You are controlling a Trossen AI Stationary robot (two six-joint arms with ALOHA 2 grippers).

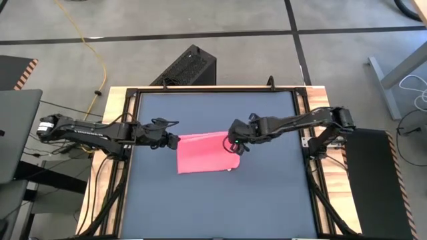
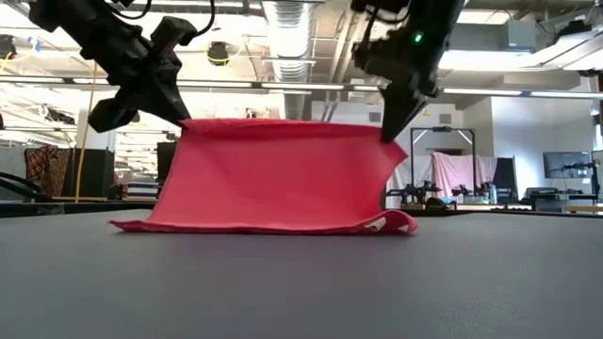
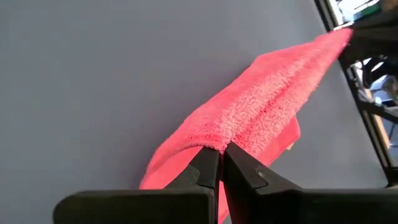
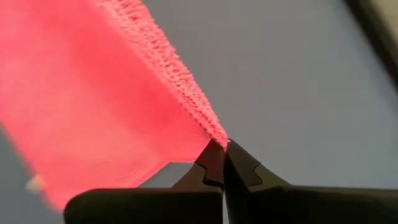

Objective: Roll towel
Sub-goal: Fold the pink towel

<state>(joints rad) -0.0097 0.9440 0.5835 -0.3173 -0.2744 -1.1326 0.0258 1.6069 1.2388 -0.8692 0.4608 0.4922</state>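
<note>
Left end effector (image 1: pixel 175 141) and right end effector (image 1: pixel 235 145) each pinch a top corner of the towel (image 1: pixel 203 153), lifted edge taut, bottom edge on the bench (image 1: pixel 213 207)

Your towel (image 1: pixel 203 153) is a plain bright pink with no print, its looped pile reading slightly paler along the lifted edge in the left wrist view. A small white tag (image 2: pixel 377 223) shows at its low corner, toward 4 o'clock of the cloth in the high view. The table (image 1: pixel 213 200) under it is a flat dark grey, framed in pale wood. Both the left gripper (image 1: pixel 175 141) and the right gripper (image 1: pixel 237 147) are black; a green light (image 2: pixel 415 39) glows on the right one.
</note>
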